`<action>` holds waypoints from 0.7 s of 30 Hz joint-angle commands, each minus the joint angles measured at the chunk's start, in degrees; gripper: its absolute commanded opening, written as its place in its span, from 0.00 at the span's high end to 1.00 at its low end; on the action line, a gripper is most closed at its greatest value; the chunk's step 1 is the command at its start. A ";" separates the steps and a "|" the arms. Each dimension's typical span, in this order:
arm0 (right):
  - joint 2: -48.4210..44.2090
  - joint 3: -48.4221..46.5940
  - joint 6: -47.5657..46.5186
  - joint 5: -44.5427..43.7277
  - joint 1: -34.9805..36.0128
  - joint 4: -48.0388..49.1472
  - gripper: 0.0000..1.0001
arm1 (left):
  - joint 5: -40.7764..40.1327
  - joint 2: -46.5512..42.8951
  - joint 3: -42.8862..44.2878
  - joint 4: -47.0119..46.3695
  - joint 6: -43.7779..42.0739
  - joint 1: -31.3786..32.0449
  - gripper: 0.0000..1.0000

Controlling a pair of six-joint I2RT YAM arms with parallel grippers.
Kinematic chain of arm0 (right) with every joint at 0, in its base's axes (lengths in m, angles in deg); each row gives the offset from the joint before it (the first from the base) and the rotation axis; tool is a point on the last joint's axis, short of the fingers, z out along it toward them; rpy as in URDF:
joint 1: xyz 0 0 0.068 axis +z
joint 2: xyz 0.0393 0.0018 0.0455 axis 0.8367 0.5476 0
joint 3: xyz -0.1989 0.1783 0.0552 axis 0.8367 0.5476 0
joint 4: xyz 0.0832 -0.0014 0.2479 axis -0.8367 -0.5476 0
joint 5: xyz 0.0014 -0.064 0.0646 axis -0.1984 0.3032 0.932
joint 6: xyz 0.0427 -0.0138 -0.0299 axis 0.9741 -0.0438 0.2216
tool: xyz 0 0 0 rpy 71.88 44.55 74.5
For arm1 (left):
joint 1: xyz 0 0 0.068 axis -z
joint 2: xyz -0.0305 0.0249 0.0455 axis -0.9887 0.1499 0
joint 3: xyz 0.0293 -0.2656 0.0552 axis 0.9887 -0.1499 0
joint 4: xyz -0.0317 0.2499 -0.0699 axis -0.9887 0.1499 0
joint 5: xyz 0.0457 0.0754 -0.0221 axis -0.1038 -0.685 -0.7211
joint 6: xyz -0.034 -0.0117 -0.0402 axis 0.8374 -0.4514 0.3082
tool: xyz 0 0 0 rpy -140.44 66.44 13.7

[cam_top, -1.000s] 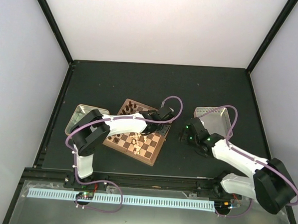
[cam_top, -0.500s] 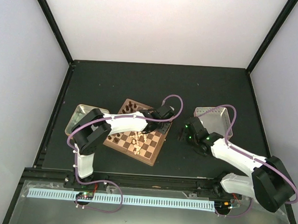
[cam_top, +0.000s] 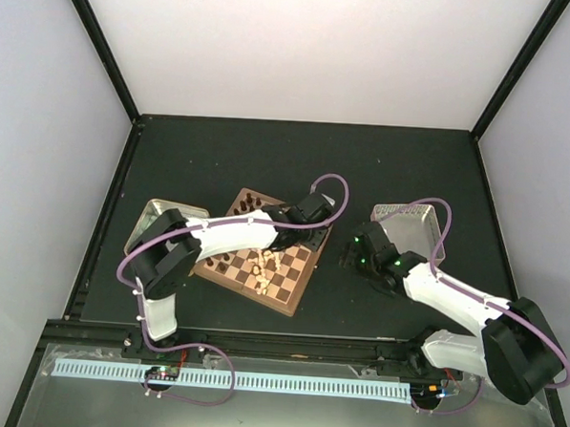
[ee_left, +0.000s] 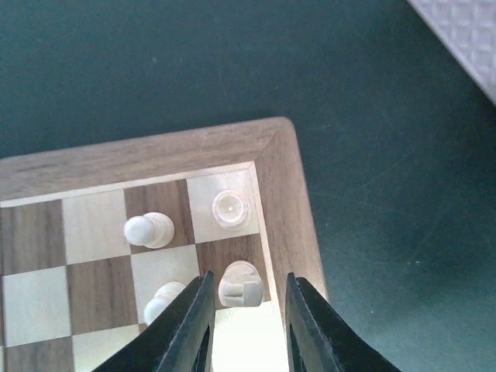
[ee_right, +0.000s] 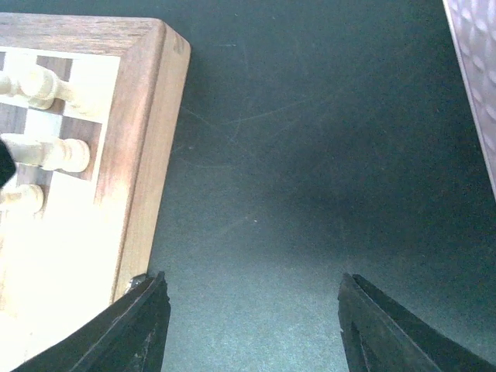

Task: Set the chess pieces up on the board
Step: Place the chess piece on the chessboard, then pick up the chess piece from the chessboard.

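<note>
At a corner of the board [ee_left: 288, 194], the left gripper [ee_left: 248, 301] stood narrowly parted around a cream chess piece [ee_left: 239, 283] on a dark square, with neither finger touching it. The right gripper [ee_right: 252, 325] hung wide apart and held nothing over the table [ee_right: 310, 155], beside the board's rim.

Left arm reaches across the board [cam_top: 283, 288], with the left gripper [cam_top: 308, 240] over its far-right corner. Cream chess pieces [cam_top: 263, 266] bunched mid-board, dark chessmen [cam_top: 251, 205] along far edge. Over the table [cam_top: 269, 155], the right gripper [cam_top: 350, 258] sits between board and grey tray [cam_top: 416, 223]. Gold tin [cam_top: 149, 218] left of board.
</note>
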 commanded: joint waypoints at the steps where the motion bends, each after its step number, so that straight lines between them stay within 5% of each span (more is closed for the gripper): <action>1: -0.81 -2.38 -2.71 0.35 -0.28 0.81 0.40 | -0.25 -5.55 2.00 0.94 0.06 -0.38 0.73; 11: 3.49 -6.28 -11.99 3.42 8.87 6.93 0.42 | -0.94 -28.09 -15.08 -3.65 8.41 -4.20 0.69; 21: 20.62 -20.60 -19.03 0.49 20.94 4.51 0.46 | 1.64 -51.46 -36.76 -8.63 15.76 -9.73 0.57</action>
